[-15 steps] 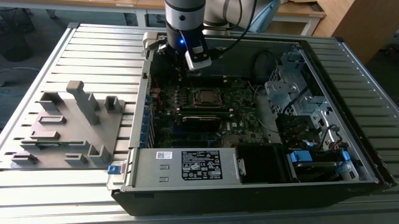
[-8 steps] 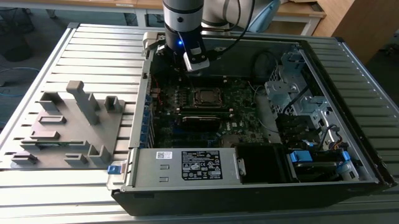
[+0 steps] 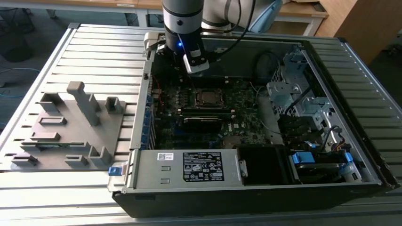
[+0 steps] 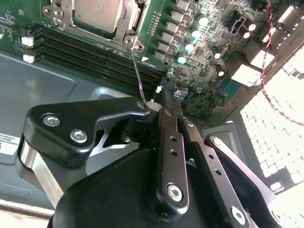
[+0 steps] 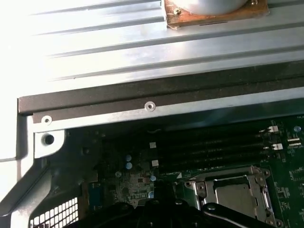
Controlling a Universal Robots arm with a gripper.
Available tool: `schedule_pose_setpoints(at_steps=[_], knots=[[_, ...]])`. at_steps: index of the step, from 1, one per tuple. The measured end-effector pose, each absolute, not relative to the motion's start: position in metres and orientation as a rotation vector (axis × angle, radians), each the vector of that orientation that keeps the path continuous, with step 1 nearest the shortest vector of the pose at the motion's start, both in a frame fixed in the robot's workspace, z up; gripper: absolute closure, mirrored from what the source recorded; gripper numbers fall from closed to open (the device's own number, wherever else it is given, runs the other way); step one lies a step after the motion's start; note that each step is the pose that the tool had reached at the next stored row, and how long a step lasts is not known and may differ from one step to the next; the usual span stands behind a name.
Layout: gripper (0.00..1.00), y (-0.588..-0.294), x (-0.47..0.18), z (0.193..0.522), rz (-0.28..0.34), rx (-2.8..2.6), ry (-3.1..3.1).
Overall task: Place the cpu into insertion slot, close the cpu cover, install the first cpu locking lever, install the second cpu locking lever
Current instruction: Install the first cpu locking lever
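Well, I see the cpu (image 4: 102, 12) lying under the lowered cpu cover (image 4: 134, 16), just beyond my claw (image 4: 153, 108), which is pinched narrow on the tip of a thin locking lever (image 4: 137, 71), though its fingers (image 4: 95, 121) hide the contact itself and the chip is cut off at the view's edge.

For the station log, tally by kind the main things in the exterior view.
Open black metal computer case: 1
Grey moulded plastic fixture with upright posts: 1
Square silver-grey metal-topped cpu: 1
Silver power supply box with white label: 1
Grey robot arm: 1
Total: 5
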State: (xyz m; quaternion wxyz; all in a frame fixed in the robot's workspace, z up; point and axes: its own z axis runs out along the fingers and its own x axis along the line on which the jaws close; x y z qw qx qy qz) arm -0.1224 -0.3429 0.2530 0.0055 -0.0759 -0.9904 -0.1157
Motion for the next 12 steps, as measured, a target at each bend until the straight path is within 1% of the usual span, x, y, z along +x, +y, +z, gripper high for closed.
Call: schedule_pose_setpoints(at_steps=[3,6,12], knots=[[0.9,-0.3431,-0.1233,0.2523,-0.371,-0.237,-3.099],[0.9,-0.3433,-0.1233,0.2517,-0.431,-0.237,-3.088],[0.9,-0.3433,-0.1207,0.2515,-0.433,-0.237,-3.088]])
